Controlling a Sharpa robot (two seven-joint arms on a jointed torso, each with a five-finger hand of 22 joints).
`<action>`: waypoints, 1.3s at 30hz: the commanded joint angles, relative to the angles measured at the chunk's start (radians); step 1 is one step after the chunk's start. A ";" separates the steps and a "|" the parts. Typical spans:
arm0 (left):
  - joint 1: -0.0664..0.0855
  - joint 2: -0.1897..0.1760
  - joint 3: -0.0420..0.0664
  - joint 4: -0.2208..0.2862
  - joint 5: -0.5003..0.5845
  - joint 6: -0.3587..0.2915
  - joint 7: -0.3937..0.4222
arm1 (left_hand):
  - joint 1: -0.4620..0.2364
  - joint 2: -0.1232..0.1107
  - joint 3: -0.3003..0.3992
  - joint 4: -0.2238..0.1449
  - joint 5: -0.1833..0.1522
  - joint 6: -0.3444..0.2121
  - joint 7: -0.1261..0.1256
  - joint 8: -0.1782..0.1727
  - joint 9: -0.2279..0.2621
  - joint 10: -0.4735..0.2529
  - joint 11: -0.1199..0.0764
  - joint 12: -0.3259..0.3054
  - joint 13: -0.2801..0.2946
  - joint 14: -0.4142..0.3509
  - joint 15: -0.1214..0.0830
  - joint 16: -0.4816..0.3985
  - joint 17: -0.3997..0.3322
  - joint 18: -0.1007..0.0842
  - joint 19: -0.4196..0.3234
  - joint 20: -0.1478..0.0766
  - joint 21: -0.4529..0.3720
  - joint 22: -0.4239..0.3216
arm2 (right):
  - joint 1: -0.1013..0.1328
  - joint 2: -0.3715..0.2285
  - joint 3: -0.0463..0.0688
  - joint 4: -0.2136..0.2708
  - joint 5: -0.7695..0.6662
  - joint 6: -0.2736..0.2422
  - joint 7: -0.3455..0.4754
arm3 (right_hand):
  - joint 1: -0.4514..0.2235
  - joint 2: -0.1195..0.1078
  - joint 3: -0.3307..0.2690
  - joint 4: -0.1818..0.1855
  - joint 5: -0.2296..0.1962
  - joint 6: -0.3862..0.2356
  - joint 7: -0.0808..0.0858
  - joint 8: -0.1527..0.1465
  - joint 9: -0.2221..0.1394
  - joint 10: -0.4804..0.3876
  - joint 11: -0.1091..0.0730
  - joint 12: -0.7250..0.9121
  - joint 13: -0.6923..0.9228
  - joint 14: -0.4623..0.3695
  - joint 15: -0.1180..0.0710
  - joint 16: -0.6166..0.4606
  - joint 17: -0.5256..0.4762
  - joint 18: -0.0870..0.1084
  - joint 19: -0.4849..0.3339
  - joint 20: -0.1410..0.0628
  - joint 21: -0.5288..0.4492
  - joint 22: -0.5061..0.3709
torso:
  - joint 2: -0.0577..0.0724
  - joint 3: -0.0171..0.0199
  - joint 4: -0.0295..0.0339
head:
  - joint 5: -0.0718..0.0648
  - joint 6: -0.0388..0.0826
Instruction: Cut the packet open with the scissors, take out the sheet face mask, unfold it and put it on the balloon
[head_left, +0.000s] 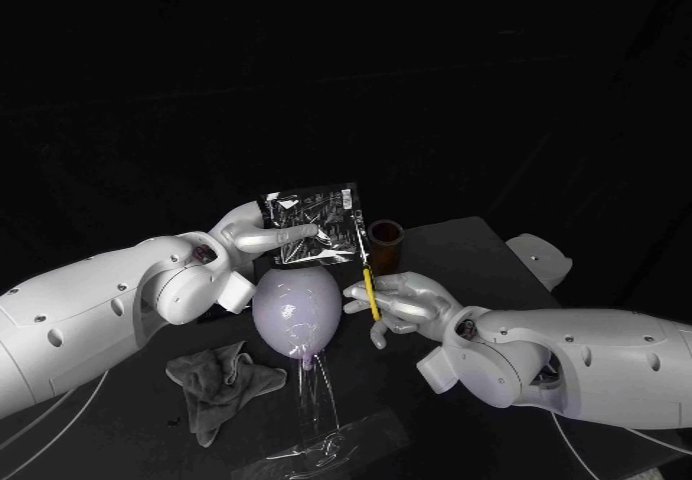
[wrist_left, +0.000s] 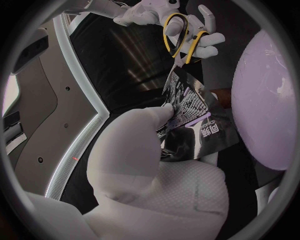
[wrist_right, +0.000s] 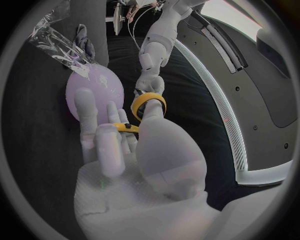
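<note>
The left hand (head_left: 267, 240) held up the packet (head_left: 310, 225) and the right hand (head_left: 407, 300) gripped the scissors (head_left: 371, 288) near its edge, so the cutting looked unfinished and the balloon (head_left: 299, 312) stood bare.

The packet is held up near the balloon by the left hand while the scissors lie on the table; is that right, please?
Not quite: the scissors are not on the table; the right hand holds them, as the head view shows. The left hand does hold the packet near the balloon.
</note>
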 joint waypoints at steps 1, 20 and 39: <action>0.000 0.000 0.001 0.005 -0.017 0.021 0.023 | 0.005 0.004 0.002 0.000 0.004 0.003 0.003 0.004 0.244 0.000 0.000 -0.001 0.000 -0.001 0.001 -0.006 0.001 0.018 -0.004 -0.003 0.003 0.001 | 0.001 0.001 0.001 0.002 -0.023 0.046 0.014 | -0.019 -0.006 -0.025 -0.006 -0.004 -0.032 0.064 -0.016 -0.008 -0.046 0.013 -0.008 0.001 -0.013 0.013 -0.010 -0.027 0.021 -0.033 0.010 -0.043 -0.029 | 0.001 0.0005 0.0004 | 0.000 0.001; -0.003 -0.009 0.001 0.011 -0.078 0.045 0.042 | 0.006 0.003 0.002 -0.003 0.003 0.003 0.002 0.005 0.246 0.000 0.000 -0.001 0.000 -0.001 0.001 -0.007 0.002 0.017 -0.006 -0.003 0.003 0.001 | 0.007 -0.001 0.002 0.001 -0.031 0.068 0.010 | -0.026 -0.007 -0.023 -0.007 -0.004 -0.045 0.070 -0.020 -0.011 -0.069 0.019 -0.005 0.002 -0.025 0.019 -0.013 -0.045 0.023 -0.043 0.020 -0.045 -0.032 | 0.000 -0.0001 0.0001 | -0.006 0.005; -0.007 -0.012 0.001 0.026 -0.079 0.052 0.056 | 0.007 0.003 0.002 -0.004 0.003 0.002 0.002 0.005 0.248 0.000 0.000 -0.002 0.000 -0.002 0.001 -0.007 0.002 0.017 -0.007 -0.002 0.003 0.001 | 0.029 0.016 0.003 -0.018 -0.012 0.048 0.016 | -0.018 0.014 -0.023 -0.017 -0.003 -0.002 0.063 0.008 -0.004 -0.023 0.011 0.021 0.009 -0.017 0.015 0.000 -0.022 0.030 -0.039 0.023 -0.033 -0.031 | 0.000 -0.0003 0.0002 | -0.010 0.012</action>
